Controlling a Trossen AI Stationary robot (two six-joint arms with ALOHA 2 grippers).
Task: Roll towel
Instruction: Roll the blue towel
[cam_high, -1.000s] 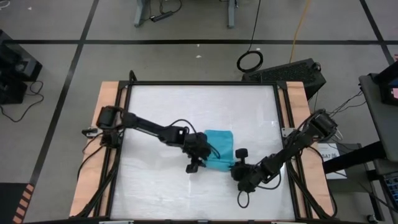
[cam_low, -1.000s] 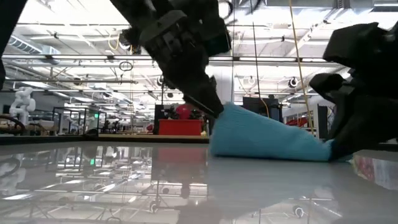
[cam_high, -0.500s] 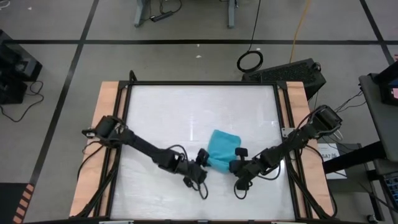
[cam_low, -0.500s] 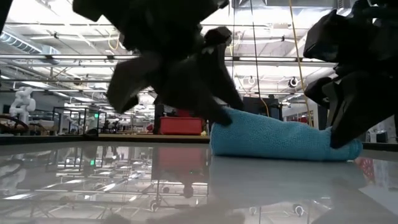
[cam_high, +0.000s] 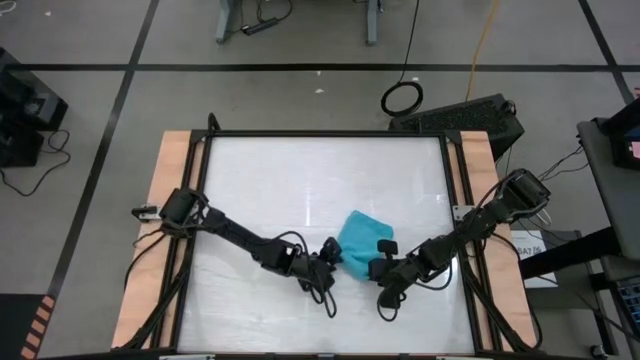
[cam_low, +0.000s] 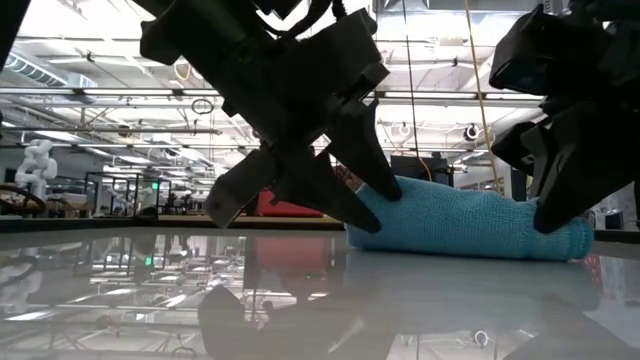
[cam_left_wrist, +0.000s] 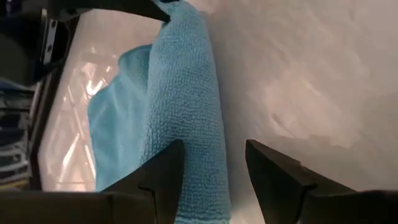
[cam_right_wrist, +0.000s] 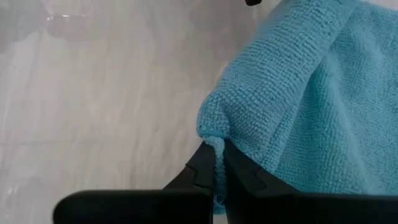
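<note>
The turquoise towel (cam_high: 362, 238) lies on the white table near its front middle, its near part turned over into a thick roll (cam_low: 470, 225). My left gripper (cam_high: 330, 258) is open at the roll's left end (cam_left_wrist: 186, 93), low over the table. My right gripper (cam_high: 378, 266) is shut on the towel at the roll's right end (cam_right_wrist: 311, 93). My left gripper has one finger (cam_left_wrist: 163, 177) against the roll's left end (cam_left_wrist: 193, 186), coming in low from the table's left. The other finger stands clear over bare table. The roll lies on the table. My right gripper pinches a thin edge of the towel at its near right corner (cam_right_wrist: 217, 146) between its two fingertips, coming in low from the table's near right side. How many layers it has I cannot tell. The towel's end bunches just ahead of the fingers and rests on the table.
The table (cam_high: 260, 180) has a dark frame and wooden side rails (cam_high: 168, 190). Bare table lies to the far side and the left of the towel. Cables trail behind both grippers near the front edge.
My left gripper has let go of the towel's raised left edge, gone down and toward the near edge, then closed in on the towel's left end. The towel's lifted part has come down and folded over into a low roll. My right gripper has kept its hold.
</note>
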